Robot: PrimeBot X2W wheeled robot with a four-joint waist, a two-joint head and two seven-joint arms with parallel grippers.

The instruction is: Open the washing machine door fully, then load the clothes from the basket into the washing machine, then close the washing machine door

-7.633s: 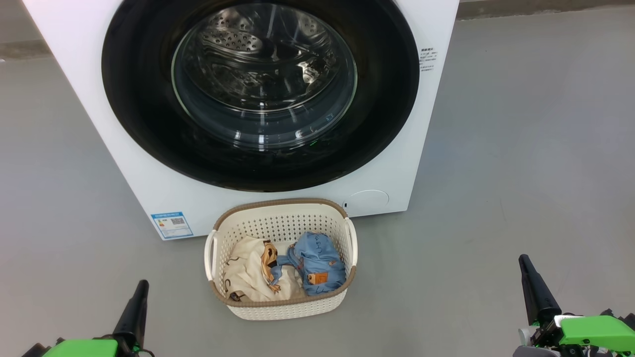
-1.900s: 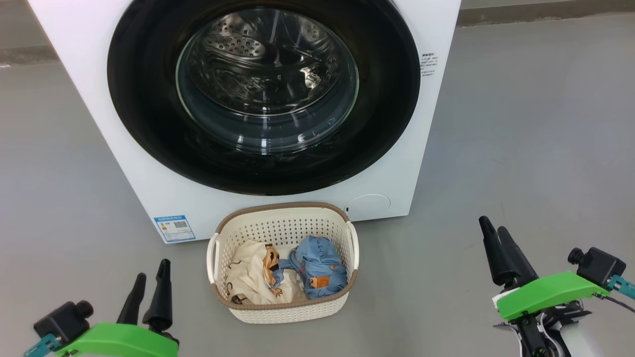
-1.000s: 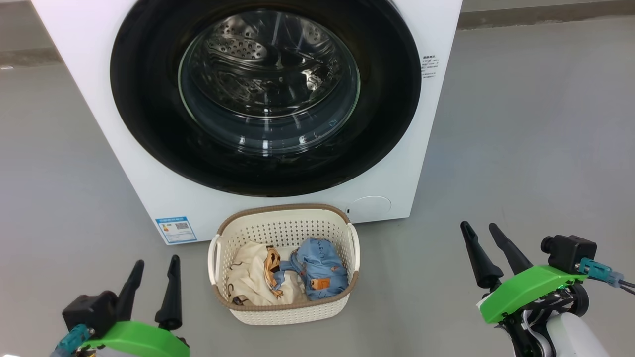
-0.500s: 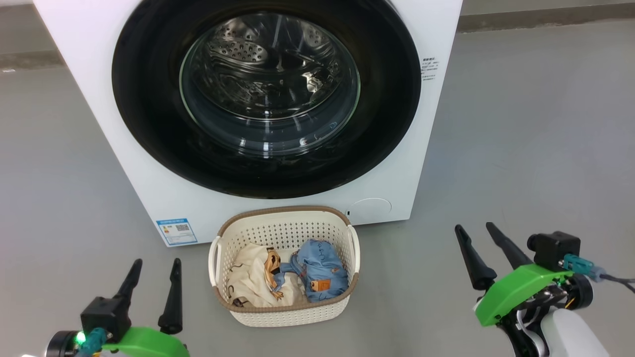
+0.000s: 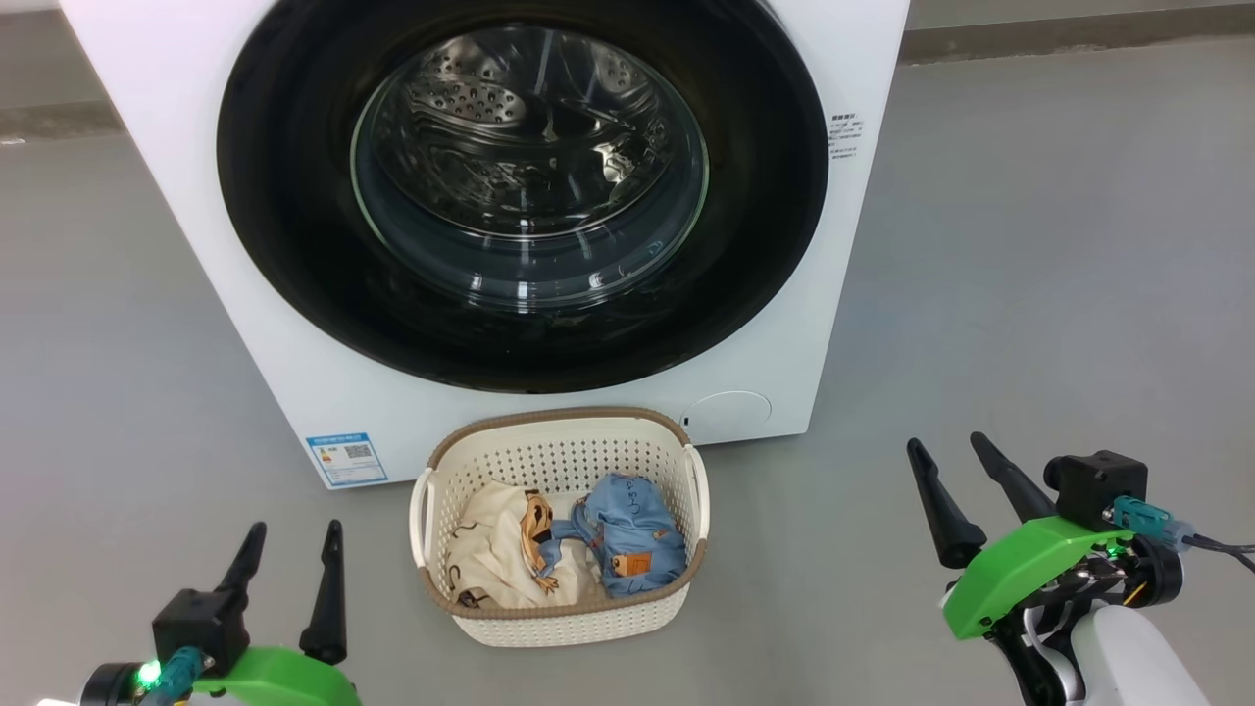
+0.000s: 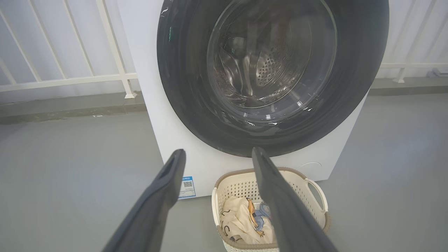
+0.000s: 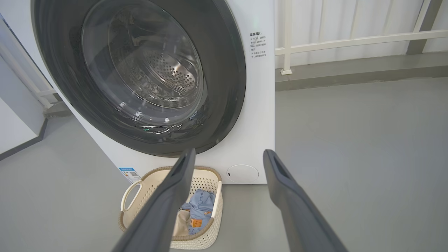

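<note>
From the head camera I see the big white front-loading washing machine (image 5: 284, 333) on the grey floor (image 5: 1029, 294). Its large round door with the glossy black rim and clear glass bowl (image 5: 294, 226) lies shut flat against the front, and the perforated steel drum (image 5: 471, 88) shows through the glass. A blue label sticker (image 5: 345, 456) with a QR code sits at the lower left corner, a round service flap (image 5: 727, 414) at the lower right, and a block of small print (image 5: 843, 132) beside the door, too small for me to read. The small cream perforated plastic basket with the brown woven-look rim (image 5: 559, 417) stands just in front of the machine. It holds the cream-beige garment with brown print (image 5: 490, 549) on the left and the blue denim-like garment with an orange patch (image 5: 632, 529) on the right. My left gripper (image 5: 295, 529) and right gripper (image 5: 946, 443) hover either side of the basket, well apart from it. On the left wrist camera the two dark fingers (image 6: 157, 196) stand spread wide with nothing between them, and a white railing (image 6: 70, 78) runs behind the machine. The right wrist camera shows that gripper's fingers equally wide and empty, and the print there looks Chinese.
</note>
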